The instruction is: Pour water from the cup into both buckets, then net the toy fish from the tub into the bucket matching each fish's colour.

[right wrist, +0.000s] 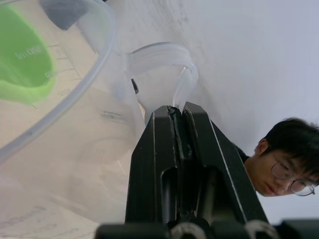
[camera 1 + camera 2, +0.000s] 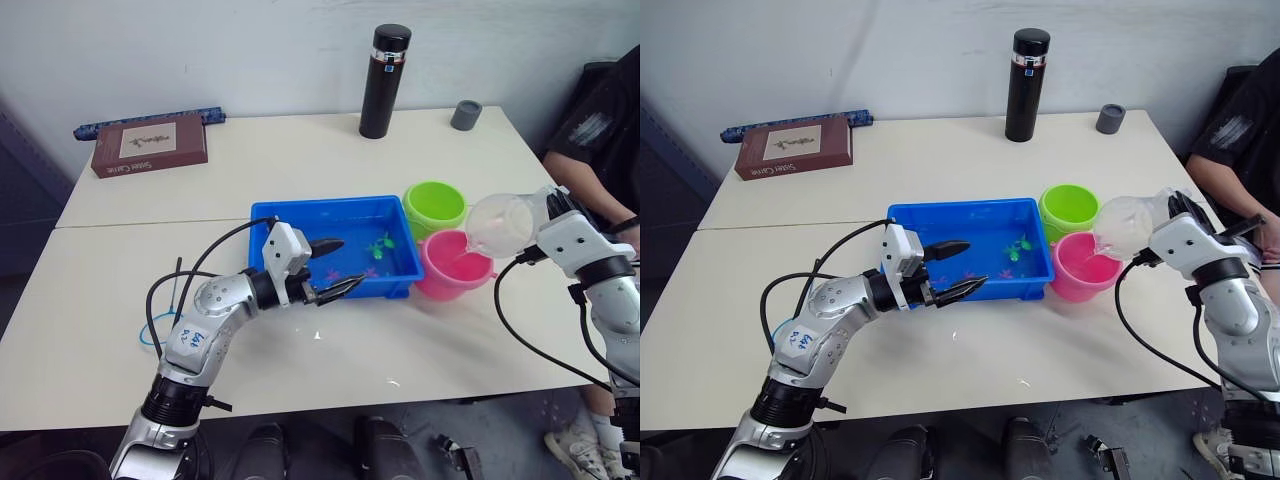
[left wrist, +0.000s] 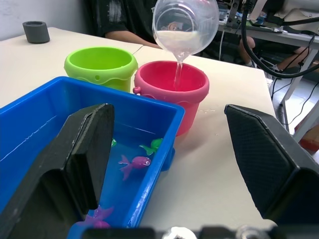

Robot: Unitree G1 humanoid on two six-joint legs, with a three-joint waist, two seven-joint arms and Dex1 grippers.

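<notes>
At the right of the frame, the right claw (image 1: 178,112) is clamped on the handle of the clear measuring cup (image 2: 497,224), which is tipped over the pink bucket (image 2: 452,262); in the left wrist view a thin stream of water falls from its spout into that bucket. Faint graduation marks and numbers show on the cup's wall in the right wrist view, too blurred to read. The lime green bucket (image 2: 434,205) stands touching the pink one, just above it in the frame. Both sit just right of the blue tub (image 2: 270,214) at centre, which holds water with small green toy fish (image 2: 380,245) and pink toy fish (image 3: 134,163).

The left claw (image 2: 331,266) hovers over the tub's lower left corner, its fingers spread wide and holding nothing. A label on that arm bears writing that cannot be made out.

Upper left on the table (image 2: 330,150) lies a brown boxed book (image 2: 149,144) with an illegible title. A black flask (image 2: 384,81) and small grey cup (image 2: 466,115) stand at upper right. A person (image 2: 605,130) is cut off by the right edge.
</notes>
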